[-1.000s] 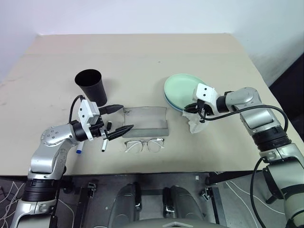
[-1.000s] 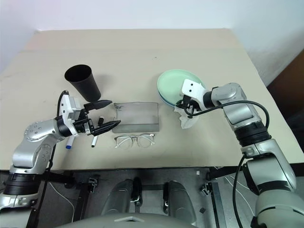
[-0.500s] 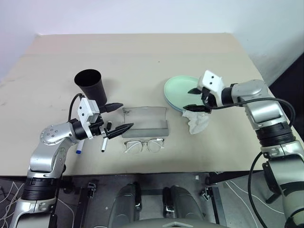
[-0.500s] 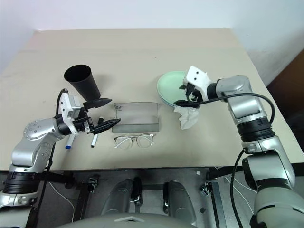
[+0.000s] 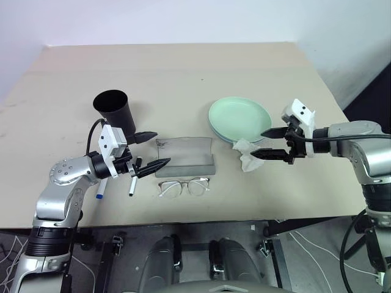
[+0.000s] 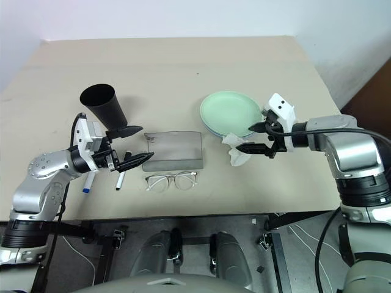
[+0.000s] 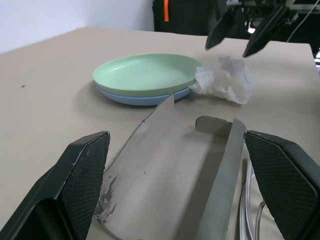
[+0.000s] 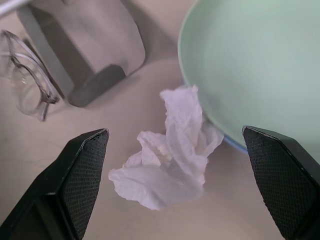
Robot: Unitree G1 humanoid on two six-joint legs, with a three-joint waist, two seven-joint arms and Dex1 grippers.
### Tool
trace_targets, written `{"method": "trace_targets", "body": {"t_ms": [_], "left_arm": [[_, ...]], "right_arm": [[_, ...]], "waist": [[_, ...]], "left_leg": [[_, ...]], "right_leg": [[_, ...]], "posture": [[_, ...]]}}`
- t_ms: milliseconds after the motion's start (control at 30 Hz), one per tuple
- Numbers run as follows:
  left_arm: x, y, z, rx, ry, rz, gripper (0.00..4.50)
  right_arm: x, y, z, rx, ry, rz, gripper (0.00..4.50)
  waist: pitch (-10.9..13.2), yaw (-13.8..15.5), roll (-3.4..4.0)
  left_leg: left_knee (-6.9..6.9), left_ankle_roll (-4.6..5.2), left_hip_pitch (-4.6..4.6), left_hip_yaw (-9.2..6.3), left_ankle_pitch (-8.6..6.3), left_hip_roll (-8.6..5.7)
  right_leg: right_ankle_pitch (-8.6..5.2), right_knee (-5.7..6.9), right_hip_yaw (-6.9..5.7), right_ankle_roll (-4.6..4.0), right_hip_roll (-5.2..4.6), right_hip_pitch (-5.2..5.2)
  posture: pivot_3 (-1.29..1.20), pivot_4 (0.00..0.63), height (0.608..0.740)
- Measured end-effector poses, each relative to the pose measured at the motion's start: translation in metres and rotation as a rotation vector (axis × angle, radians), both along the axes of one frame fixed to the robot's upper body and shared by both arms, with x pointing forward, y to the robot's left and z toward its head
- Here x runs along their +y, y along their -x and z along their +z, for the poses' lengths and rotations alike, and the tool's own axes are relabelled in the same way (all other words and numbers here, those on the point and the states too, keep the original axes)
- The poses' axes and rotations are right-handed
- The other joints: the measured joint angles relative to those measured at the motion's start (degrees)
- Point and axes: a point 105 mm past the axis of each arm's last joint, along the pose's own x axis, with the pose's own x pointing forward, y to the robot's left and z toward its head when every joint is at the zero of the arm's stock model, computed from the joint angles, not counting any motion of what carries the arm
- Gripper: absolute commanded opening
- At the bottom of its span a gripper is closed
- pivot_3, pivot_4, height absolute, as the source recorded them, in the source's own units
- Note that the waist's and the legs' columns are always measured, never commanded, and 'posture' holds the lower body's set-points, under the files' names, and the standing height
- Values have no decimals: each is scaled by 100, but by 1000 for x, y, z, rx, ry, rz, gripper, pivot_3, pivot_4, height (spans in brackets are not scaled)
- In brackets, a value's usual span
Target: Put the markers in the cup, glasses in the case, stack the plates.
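The mint green plate lies stacked on the light blue plate at the table's right. My right gripper is open just right of them, above a crumpled tissue, holding nothing. The grey case lies open mid-table, with the glasses in front of it. My left gripper hovers open and empty at the case's left end. Beneath that arm lie the black-capped marker and the blue-capped marker, partly hidden. The black cup stands upright behind them.
The tissue touches the plates' front edge. The table's front edge runs close in front of the glasses and markers. Bare tabletop stretches across the far half, beyond the cup and the plates.
My right gripper opened, let go of the mint plate, which now rests on the blue one, and drew back to the right while rolling. The left arm stayed still.
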Motion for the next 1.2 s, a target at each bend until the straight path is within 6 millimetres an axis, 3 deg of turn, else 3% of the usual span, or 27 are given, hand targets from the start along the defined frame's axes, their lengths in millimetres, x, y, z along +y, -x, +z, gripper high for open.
{"method": "trace_targets", "body": {"t_ms": [267, 333, 567, 733, 767, 1200], "left_arm": [[2, -1, -3, 10, 1, 5, 4500], [2, -1, -3, 10, -2, 5, 4500], [4, 0, -5, 3, -16, 7, 4500], [5, 1, -5, 0, -15, 11, 4500], [6, 0, -5, 0, -15, 15, 4500], [17, 1, -8, 7, -24, 53, 4500]], "right_arm": [[13, 0, -44, 70, 140, -1, 4487], [12, -2, -46, 50, 168, -2, 4125], [6, -4, -38, -17, 208, 30, 1885], [4, 1, -21, -40, 150, 70, 174], [3, 1, -18, -44, 144, 75, 24], [10, 10, 12, -85, 9, 165, 24]], "waist": [[0, 12, 0], [0, 15, -1], [0, 21, 0], [0, 22, 0], [0, 22, 0], [1, 15, 0]], "left_leg": [[-1, 0, -2, 3, 0, 0], [1, 0, -1, 4, 0, -1], [-1, 0, -2, 6, 0, 0], [-3, 1, -1, 9, 0, 0], [-2, 0, -1, 9, 0, 0], [-8, 0, -2, 9, -1, 1]], "right_leg": [[0, -2, 0, 1, 0, -2], [0, -3, 0, 1, 0, 0], [0, -3, 0, 1, -1, -2], [1, -3, 0, 2, -1, -2], [1, -3, 0, 2, -1, -2], [0, -10, 2, 1, -1, -3]], "posture": [[0, 150, 715], [0, 150, 715], [0, 150, 715], [0, 150, 715], [0, 150, 715], [0, 150, 715]]}}
